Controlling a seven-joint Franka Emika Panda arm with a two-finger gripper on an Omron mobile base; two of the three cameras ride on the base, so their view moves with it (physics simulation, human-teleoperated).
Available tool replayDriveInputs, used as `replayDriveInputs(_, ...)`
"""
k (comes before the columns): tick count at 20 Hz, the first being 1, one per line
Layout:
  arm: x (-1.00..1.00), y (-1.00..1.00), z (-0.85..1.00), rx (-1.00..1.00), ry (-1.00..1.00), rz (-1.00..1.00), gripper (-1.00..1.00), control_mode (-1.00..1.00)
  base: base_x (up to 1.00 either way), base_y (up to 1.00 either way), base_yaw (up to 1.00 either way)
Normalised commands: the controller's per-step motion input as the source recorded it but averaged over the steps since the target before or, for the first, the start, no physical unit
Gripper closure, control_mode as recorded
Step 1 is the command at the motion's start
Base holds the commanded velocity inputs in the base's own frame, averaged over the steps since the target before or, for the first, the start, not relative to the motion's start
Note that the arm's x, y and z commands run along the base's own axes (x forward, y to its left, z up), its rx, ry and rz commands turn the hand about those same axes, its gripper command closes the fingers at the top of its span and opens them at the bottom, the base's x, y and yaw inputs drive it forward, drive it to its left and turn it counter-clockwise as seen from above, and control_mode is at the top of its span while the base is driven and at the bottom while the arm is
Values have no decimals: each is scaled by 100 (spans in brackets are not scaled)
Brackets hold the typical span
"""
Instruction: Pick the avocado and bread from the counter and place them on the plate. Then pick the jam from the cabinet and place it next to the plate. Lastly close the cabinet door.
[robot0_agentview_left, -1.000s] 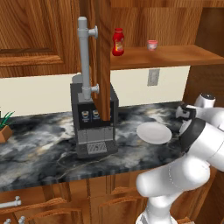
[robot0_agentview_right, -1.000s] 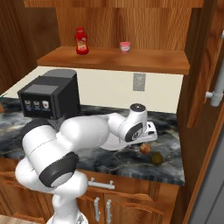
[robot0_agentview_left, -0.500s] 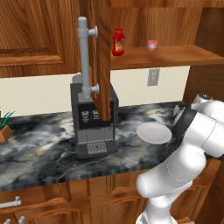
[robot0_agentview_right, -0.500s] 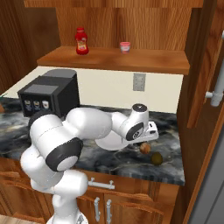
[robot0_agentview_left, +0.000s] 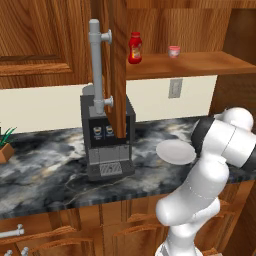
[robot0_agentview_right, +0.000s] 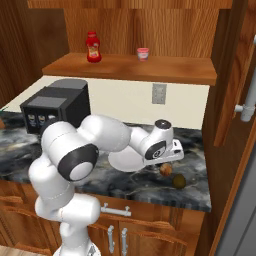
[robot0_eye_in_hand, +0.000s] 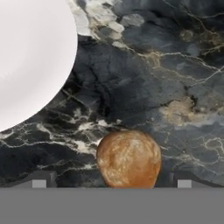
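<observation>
the cabinet door (robot0_agentview_left: 118, 75) stands open and the jam (robot0_agentview_right: 143, 53) waits on its shelf. my plate (robot0_agentview_right: 125, 161) is bare; bread (robot0_eye_in_hand: 128, 159) and avocado (robot0_agentview_right: 179, 180) lie on the tabletop (robot0_eye_in_hand: 175, 65). my fingers (robot0_eye_in_hand: 109, 180) straddle the bread, spread wide, holding nothing.

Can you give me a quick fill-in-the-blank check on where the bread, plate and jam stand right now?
1. The bread lies between the two fingertips of the gripper, whose jaws are ____.
2. The plate has ____ food on it.
3. The jam stands on the cabinet shelf, to the ____ of the red bottle in the right base view.

Missing words: open; no; right
</observation>
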Motion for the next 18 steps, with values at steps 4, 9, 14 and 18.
replayDriveInputs(4, 16, 0, -8, 0, 1, 0, -100, -100, 0, 0, 0)
replayDriveInputs(9, 14, 0, -11, 0, 3, 0, -100, -100, 0, 0, 0)
replayDriveInputs(14, 10, -1, -16, 0, 4, 0, -100, -100, 0, 0, 0)
replayDriveInputs(18, 3, -5, -17, 0, 3, 0, -100, -100, 0, 0, 0)
